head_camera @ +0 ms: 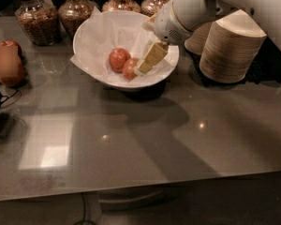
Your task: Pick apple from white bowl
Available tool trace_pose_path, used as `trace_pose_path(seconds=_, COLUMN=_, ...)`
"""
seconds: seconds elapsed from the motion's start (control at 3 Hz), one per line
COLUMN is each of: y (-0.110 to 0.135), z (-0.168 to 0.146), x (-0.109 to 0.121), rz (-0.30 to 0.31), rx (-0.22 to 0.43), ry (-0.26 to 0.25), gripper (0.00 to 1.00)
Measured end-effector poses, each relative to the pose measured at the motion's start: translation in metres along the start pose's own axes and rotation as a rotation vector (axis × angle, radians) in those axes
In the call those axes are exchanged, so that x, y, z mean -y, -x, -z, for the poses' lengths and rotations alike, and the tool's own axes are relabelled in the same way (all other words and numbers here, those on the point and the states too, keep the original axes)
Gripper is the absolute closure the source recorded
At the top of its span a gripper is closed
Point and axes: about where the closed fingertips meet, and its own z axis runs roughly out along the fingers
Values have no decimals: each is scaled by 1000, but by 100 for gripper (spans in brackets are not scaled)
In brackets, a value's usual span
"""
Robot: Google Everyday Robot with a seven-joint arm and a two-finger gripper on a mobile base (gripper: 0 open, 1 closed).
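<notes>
While the tool (145,65), grip unclear, sits just beside it, the apple (128,70) looks red-orange.

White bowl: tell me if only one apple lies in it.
No: the apple and a darker apple both lie in the white bowl, with the hand inside it beside the first.

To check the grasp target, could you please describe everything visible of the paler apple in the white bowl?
The apple is round, red-orange with paler patches. It lies on crumpled white paper in the white bowl, beside a darker red apple. The gripper reaches into the bowl and hides the paler apple's right side.
</notes>
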Motion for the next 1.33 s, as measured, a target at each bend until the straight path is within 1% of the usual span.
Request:
trace_pose_path(seconds=0.33, y=1, z=0, x=0, rz=1, rx=1, ry=-1, gripper=24)
trace_pose_path(seconds=0.67, y=1, z=0, x=0, rz=1, rx=1, ry=0, gripper=22)
trace_pose_path(seconds=1.0, y=-12, z=-17, x=-7, rz=-30, rx=-11, ry=24, gripper=23)
trace_pose_path(seconds=1.33, y=-30, z=-34, x=-15, rz=-74, rx=-27, ry=47, gripper=24)
